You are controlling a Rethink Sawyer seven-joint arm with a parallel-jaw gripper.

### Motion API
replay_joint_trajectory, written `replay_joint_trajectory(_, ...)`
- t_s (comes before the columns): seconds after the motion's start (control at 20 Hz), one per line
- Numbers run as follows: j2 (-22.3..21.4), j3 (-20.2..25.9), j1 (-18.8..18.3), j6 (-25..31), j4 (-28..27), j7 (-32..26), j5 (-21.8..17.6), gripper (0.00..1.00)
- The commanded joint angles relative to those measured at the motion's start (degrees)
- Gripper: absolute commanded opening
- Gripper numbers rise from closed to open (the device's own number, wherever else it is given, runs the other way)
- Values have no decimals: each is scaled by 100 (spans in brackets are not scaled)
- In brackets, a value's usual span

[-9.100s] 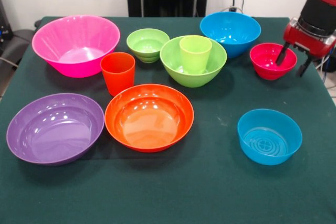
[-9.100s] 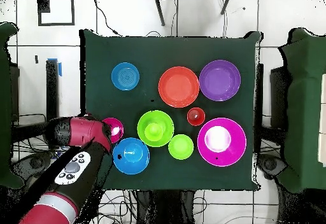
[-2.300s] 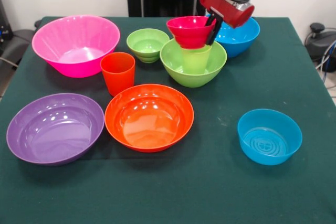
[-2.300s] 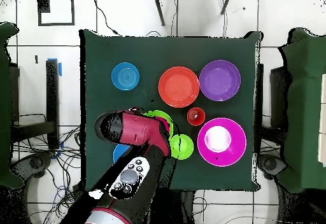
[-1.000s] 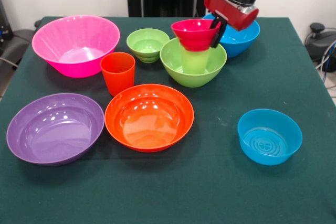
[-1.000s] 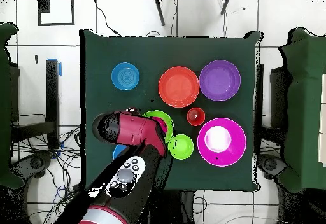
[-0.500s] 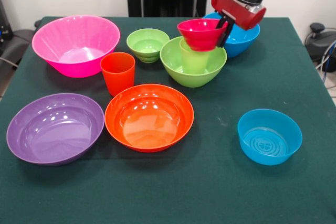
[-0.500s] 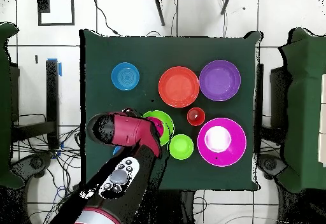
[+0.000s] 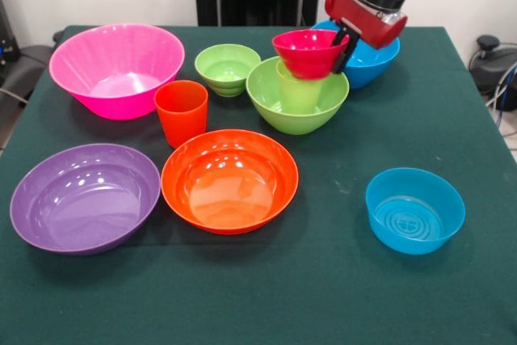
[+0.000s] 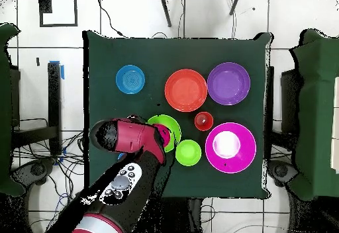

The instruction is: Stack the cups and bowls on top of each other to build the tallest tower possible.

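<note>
Red plastic hung over the tower (image 9: 300,78): the small red bowl (image 9: 311,52) was held just over the lime cup (image 9: 299,93), which stood in the medium green bowl (image 9: 297,107). The gripper (image 9: 340,41) had its fingers closed on the red bowl's rim, not yet released. So, by my reading, two pieces were stacked and most of the work remained. Loose on the green tabletop (image 9: 339,296) lay six bowls: pink (image 9: 117,69), purple (image 9: 84,197), orange (image 9: 229,179), small green (image 9: 227,68) and two blue (image 9: 414,209) (image 9: 370,61). One orange cup (image 9: 182,112) also stood apart.
</note>
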Motion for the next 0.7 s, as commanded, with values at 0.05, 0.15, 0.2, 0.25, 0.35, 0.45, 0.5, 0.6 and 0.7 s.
replay_joint_trajectory(0.05,499,195,148,-237,-174,971,-47,0)
replay_joint_trajectory(0.15,527,140,166,-257,-189,958,-47,0)
replay_joint_trajectory(0.2,545,108,178,-270,-200,955,-48,0)
replay_joint_trajectory(0.25,570,69,195,-297,-216,953,-53,0)
replay_joint_trajectory(0.35,579,61,181,-329,-214,905,-57,0)
replay_joint_trajectory(0.45,569,84,154,-325,-200,856,-49,0)
replay_joint_trajectory(0.5,561,108,138,-329,-188,838,-39,0)
replay_joint_trajectory(0.6,536,164,122,-344,-151,813,-16,0)
replay_joint_trajectory(0.7,535,184,118,-362,-140,809,0,0)
